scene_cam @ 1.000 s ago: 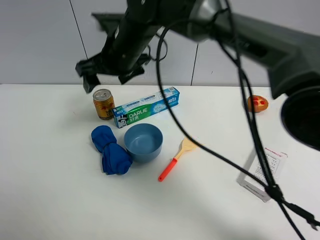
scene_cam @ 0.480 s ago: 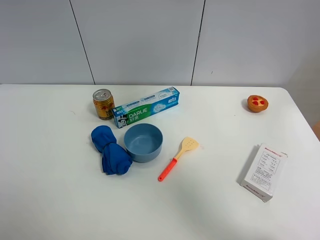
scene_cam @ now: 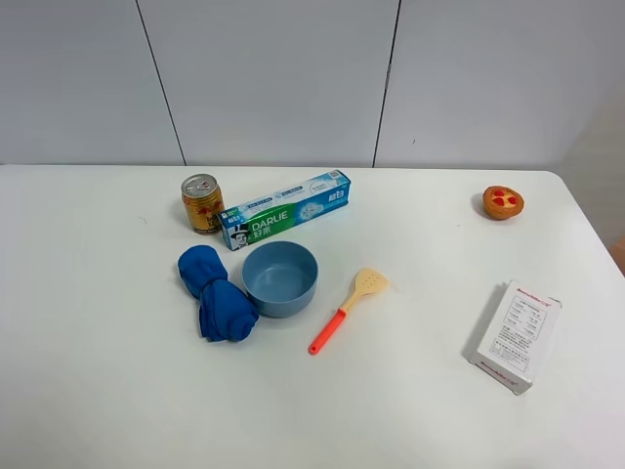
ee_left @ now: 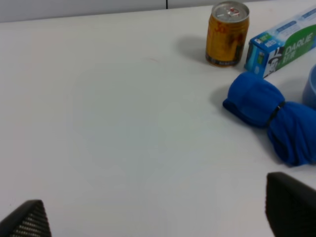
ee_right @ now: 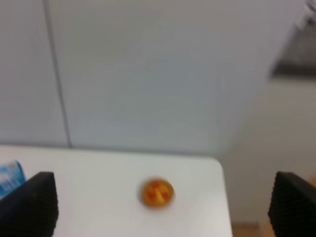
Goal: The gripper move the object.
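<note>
Left wrist: left tool spread wide, fingertips cropped, cloth edge-cut. Right tool spread, blurred.

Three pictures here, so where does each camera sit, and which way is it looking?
Exterior high: mounted up high, looking down on the white table; no arm shows.
Left wrist: low over the table, facing the blue cloth and gold can; two open fingertips of the left pincer show.
Right wrist: raised, facing the wall and an orange tart; right pincer open.
Shared: cloth, can, tart.
</note>
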Motion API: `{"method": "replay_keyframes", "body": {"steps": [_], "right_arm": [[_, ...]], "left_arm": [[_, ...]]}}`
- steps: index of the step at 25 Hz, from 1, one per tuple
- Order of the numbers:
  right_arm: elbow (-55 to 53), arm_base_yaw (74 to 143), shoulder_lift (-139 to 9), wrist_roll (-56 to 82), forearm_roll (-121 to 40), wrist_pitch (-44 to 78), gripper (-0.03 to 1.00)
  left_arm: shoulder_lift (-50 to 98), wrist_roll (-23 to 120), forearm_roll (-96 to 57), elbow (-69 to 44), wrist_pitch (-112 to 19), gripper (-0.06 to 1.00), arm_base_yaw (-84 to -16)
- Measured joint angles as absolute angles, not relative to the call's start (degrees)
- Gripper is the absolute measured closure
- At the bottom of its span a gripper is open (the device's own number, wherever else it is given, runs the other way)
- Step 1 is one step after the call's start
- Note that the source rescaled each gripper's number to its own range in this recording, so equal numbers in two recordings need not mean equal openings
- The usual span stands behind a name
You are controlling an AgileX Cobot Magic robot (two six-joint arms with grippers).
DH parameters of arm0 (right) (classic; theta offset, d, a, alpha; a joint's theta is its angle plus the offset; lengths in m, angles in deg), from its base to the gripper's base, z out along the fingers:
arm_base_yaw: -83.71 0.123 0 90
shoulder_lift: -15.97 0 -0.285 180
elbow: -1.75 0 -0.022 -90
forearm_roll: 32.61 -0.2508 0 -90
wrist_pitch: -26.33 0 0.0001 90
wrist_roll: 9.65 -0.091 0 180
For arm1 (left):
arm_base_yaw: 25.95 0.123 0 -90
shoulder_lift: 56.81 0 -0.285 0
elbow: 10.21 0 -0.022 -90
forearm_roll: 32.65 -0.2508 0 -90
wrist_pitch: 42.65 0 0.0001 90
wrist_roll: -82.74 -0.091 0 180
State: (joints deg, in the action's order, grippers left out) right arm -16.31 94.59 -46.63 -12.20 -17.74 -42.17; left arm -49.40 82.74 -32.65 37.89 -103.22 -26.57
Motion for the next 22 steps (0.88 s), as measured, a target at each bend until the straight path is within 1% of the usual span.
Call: {"method": "replay_keyframes", "body": {"steps": [5, 10, 16, 19, 22], "right_arm": [[5.39, 88.53, -27.11, -12.85, -18.3, -41.99, 0.21], [21.54, 83.81, -11.52, -13.93, -20.46, -42.32, 0.21], [38.36, 81.77, -2.24, -14.27, -25.6, -42.23, 0.22], [44.6, 81.53, 0.18, -14.27, -27.94, -41.73, 0.22], [48.15, 81.44, 2.1, -14.13, -29.02, -40.65, 0.22]], "left_arm": [[-49.4, 82.74, -32.65, 37.89, -103.22, -0.06, -26.57], [-49.4, 82.74, -32.65, 37.89, -103.22, -0.06, -26.57], [-49.4, 82.74, -32.65, 37.89, -103.22, -0.06, -26.57], [-49.4, 82.74, -32.65, 37.89, -103.22, -0.06, -26.57], [-49.4, 82.74, -32.65, 37.89, -103.22, -0.06, -26.57]]}}
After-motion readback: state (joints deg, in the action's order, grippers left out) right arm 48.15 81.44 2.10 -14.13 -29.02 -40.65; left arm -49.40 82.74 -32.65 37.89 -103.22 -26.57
